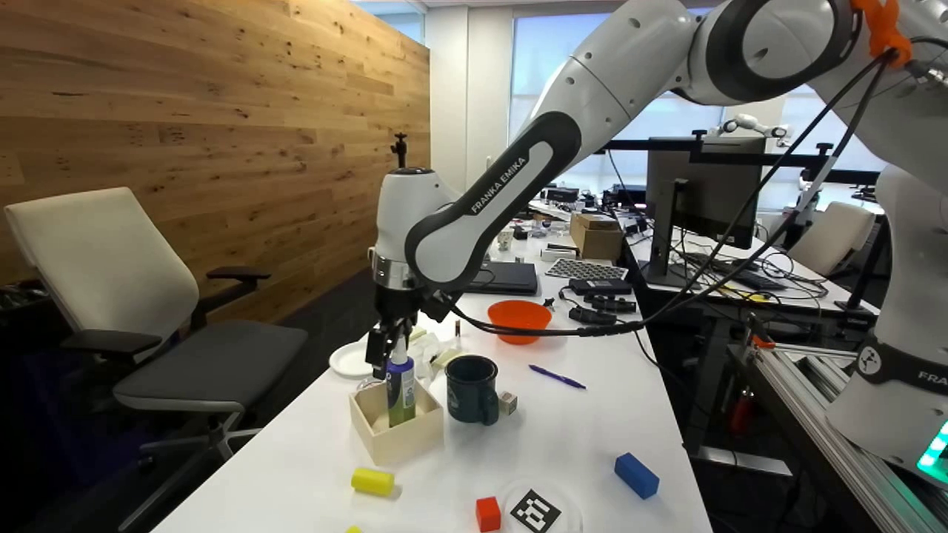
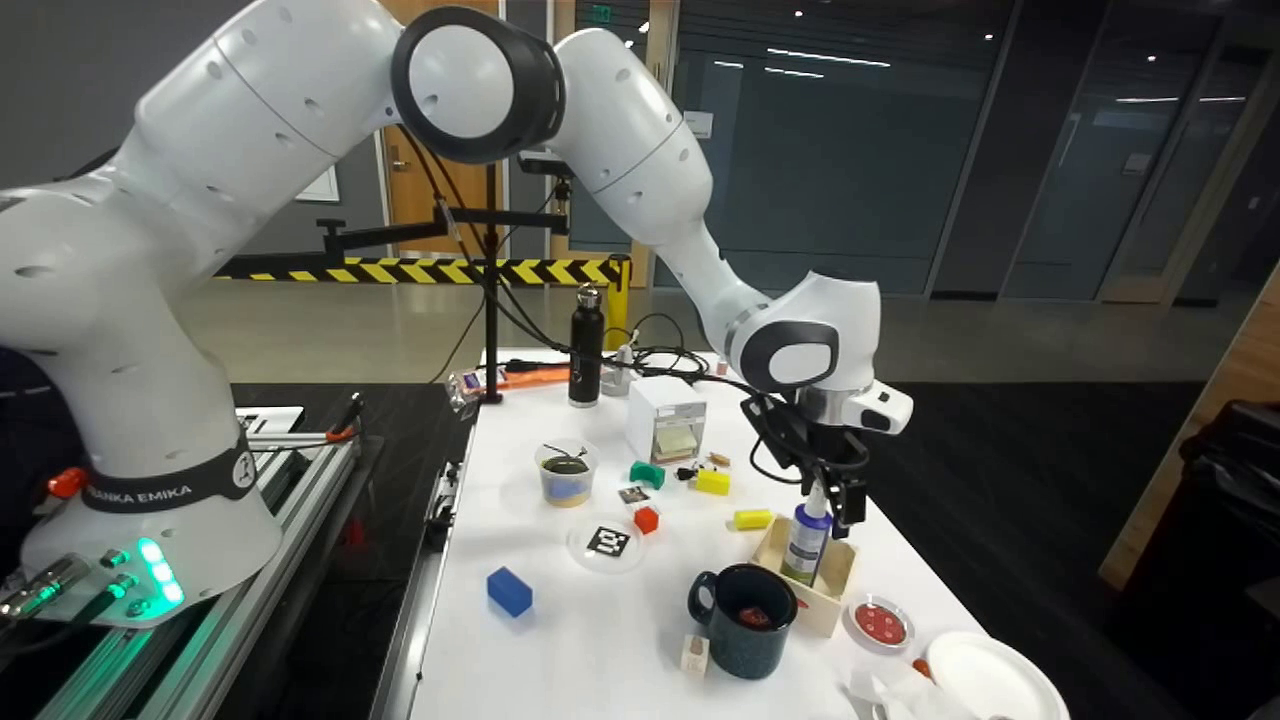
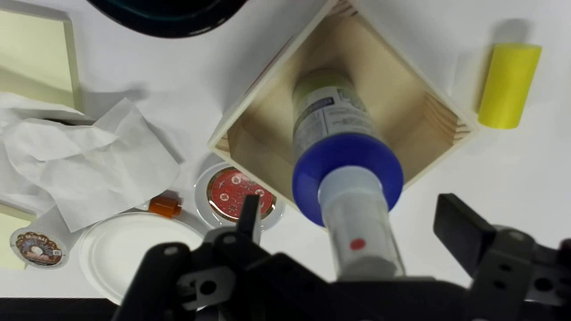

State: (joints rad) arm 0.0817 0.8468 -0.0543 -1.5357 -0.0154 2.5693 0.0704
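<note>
Office-like lab — swivel chair [image 1: 215, 361], monitor [image 1: 707, 196], robot arm [image 1: 615, 81].

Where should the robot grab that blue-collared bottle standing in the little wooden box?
Probably by the slim white top, from above: the bottle stands about upright, the wooden box walls in its base, and the open gripper straddles that top.
</note>
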